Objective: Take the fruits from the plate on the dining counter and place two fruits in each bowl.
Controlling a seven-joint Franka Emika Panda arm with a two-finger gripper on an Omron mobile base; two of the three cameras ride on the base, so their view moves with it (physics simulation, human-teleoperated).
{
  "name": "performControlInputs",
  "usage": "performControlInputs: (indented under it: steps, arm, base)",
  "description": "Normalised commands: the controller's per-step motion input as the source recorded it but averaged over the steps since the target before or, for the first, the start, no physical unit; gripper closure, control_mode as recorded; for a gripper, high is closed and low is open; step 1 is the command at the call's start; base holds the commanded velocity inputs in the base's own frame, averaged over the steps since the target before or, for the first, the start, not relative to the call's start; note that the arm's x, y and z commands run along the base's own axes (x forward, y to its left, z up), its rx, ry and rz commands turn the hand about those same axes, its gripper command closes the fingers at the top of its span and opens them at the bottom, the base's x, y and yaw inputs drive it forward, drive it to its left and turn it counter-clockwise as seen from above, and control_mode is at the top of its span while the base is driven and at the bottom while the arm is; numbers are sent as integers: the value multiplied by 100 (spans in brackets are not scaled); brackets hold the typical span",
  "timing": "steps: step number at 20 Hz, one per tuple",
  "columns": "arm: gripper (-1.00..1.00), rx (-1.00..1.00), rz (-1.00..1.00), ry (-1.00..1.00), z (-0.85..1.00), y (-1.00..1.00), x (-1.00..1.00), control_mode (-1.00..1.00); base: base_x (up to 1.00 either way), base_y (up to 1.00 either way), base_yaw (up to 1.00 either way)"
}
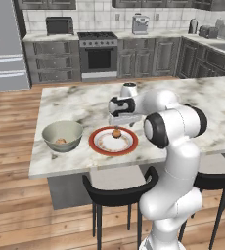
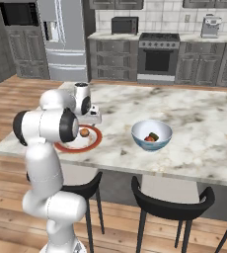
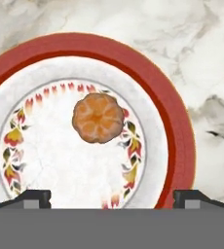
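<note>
From the left base view, the gripper [image 1: 117, 125] is hanging just above the plate [image 1: 96, 145] on the dining counter [image 1: 75, 102], and one orange-brown fruit [image 1: 116, 133] is sitting on the plate toward its one o'clock side, right beneath the hand; over at nine o'clock from the plate the grey bowl [image 1: 62, 135] is holding one small fruit [image 1: 60, 141]. Switching to the right base view, the same last fruit [image 2: 85, 132] is lying on the plate [image 2: 92, 142], and at three o'clock a blue-rimmed bowl [image 2: 151, 135] is carrying a red fruit and a dark green one. Down in the hand view, the fruit [image 3: 98, 118] is showing slightly above centre, ribbed like a little pumpkin, and the jaws are standing wide apart, holding nothing. It is looking small, light and firm-skinned but rounded, so probably prone to rolling on the smooth plate [image 3: 175, 131]; pinching it across its widest middle looks soundest.
</note>
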Motion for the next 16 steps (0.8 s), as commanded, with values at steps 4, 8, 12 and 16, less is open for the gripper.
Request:
performControlInputs:
  steps: [4,8,12,16]
  arm:
    - [-100,6,0,0,-20,7,45,-100]
    - [-100,2,0,0,-29,0,30,-100]
    - [-100,0,0,0,-31,0,20,-100]
    - [-100,0,0,0,-33,3,13,-100]
  base:
    - [0,0,0]
    - [0,0,0]
    - [0,0,0]
    - [0,0,0]
